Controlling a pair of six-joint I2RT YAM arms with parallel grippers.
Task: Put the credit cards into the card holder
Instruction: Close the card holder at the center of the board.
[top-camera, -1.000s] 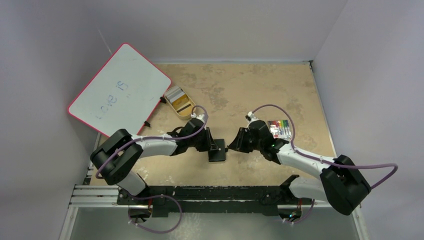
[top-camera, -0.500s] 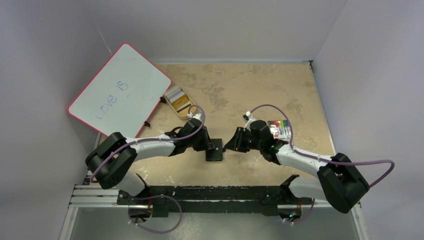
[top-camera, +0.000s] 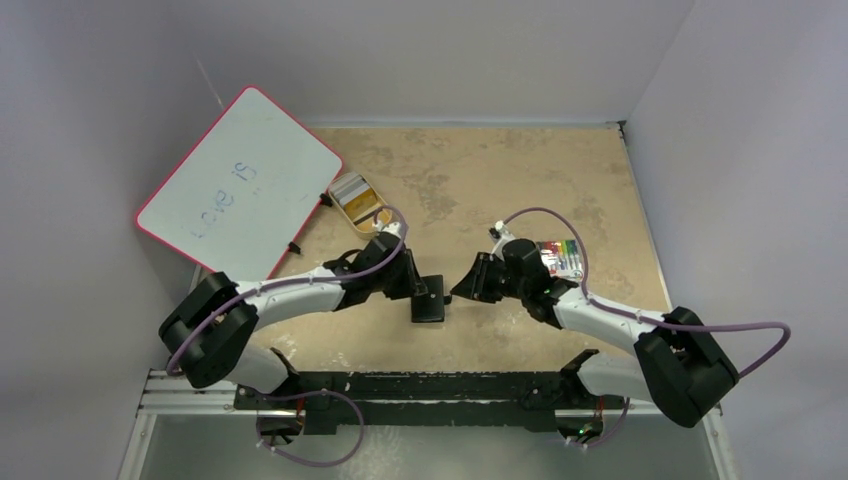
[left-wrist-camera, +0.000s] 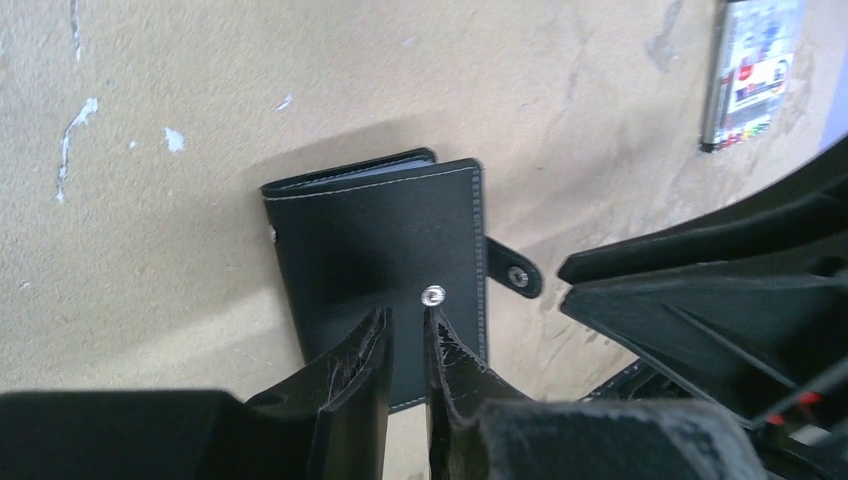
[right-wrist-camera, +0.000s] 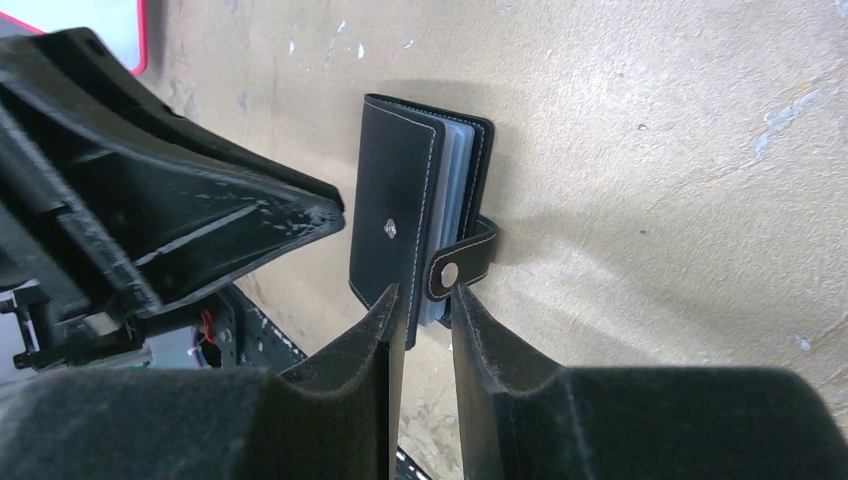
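The card holder (top-camera: 430, 299) is a black wallet lying folded on the table between my two arms. A silver stud (left-wrist-camera: 433, 294) shows on its cover, and its snap tab (left-wrist-camera: 515, 275) sticks out unfastened at the side. My left gripper (left-wrist-camera: 405, 315) hovers over the cover (left-wrist-camera: 380, 250), narrowly open, with nothing between its fingers. My right gripper (right-wrist-camera: 422, 290) is also narrowly open. Its tips sit just short of the tab (right-wrist-camera: 450, 275) and the slightly lifted cover edge (right-wrist-camera: 395, 220). In the top view the left gripper (top-camera: 416, 284) and right gripper (top-camera: 461, 291) flank the wallet. A stack of cards shows in the gold tin in the top view.
A red-rimmed whiteboard (top-camera: 240, 180) leans at the far left with a gold oval tin (top-camera: 358, 202) next to it. A small multicoloured striped item (top-camera: 560, 255) lies behind my right wrist and appears again as the striped item (left-wrist-camera: 755, 65) in the left wrist view. Walls enclose the table.
The left arm has drawn back a little, and the card holder has shifted slightly up and left. The right gripper has stayed almost in place beside the tab.
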